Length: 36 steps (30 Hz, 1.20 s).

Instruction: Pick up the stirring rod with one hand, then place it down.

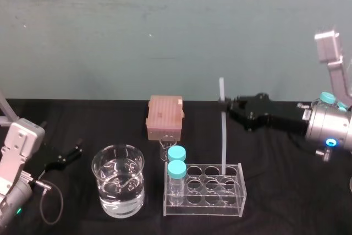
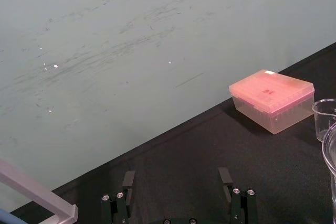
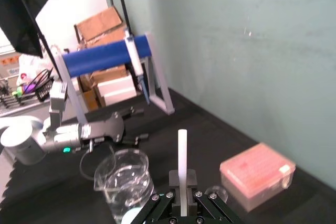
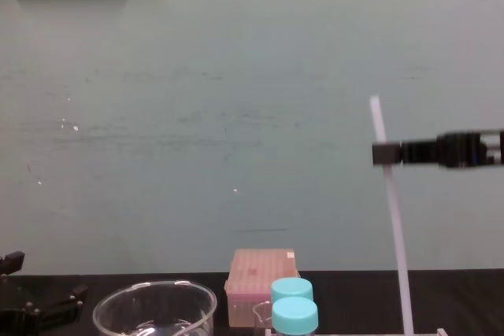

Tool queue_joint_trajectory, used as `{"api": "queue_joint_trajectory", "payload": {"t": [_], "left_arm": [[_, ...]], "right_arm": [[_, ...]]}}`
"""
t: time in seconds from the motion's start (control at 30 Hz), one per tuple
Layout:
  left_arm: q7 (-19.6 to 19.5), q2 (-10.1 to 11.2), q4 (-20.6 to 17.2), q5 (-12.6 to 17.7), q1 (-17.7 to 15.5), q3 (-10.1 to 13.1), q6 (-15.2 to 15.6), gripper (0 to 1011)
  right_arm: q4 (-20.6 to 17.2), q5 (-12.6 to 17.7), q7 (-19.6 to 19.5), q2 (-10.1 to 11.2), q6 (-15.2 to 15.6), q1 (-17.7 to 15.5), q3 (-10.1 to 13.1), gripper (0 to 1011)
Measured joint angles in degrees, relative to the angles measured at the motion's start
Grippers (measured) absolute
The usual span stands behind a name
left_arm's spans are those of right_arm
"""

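Note:
The stirring rod [image 1: 223,136] stands upright, thin and whitish, and my right gripper [image 1: 225,103] is shut on it a little below its top end. In the chest view the rod [image 4: 394,226] runs down from the gripper [image 4: 383,153] toward the clear rack [image 1: 236,188]. Its lower end is at the rack's back right hole; I cannot tell whether it rests inside. The right wrist view shows the rod [image 3: 182,153] clamped between the two fingers. My left gripper [image 1: 76,151] lies open and empty at the table's left, with both fingers [image 2: 128,179] spread apart.
Two blue-capped bottles [image 1: 176,160] stand at the left end of the rack. A beaker of water [image 1: 118,182] sits left of the rack. Behind them are a pink box [image 1: 165,116] and a small empty glass [image 1: 168,148]. A black cloth covers the table.

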Motion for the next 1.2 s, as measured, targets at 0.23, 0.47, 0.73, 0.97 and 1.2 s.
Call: {"api": "queue_joint_trajectory", "payload": {"t": [0.23, 0.47, 0.73, 0.97, 1.2], "left_arm": [[0.00, 0.00, 0.00, 0.00, 0.00, 0.00, 0.00, 1005], [0.00, 0.00, 0.00, 0.00, 0.00, 0.00, 0.00, 1005], [0.00, 0.00, 0.00, 0.00, 0.00, 0.00, 0.00, 1005], [0.00, 0.00, 0.00, 0.00, 0.00, 0.00, 0.00, 1005], [0.00, 0.00, 0.00, 0.00, 0.00, 0.00, 0.00, 1005]], "right_arm": [[-0.78, 0.68, -0.86, 0.01, -2.14, 1.49, 1.05, 67], [-1.32, 1.00, -1.75, -0.59, -3.26, 3.23, 1.69, 67], [-1.50, 0.99, -3.65, -1.87, -3.32, 5.32, 1.83, 67], [-0.93, 0.38, -4.08, -2.51, -3.57, 6.64, 1.64, 67], [-0.54, -0.07, -4.06, -2.88, -3.61, 7.38, 1.27, 67]]}}
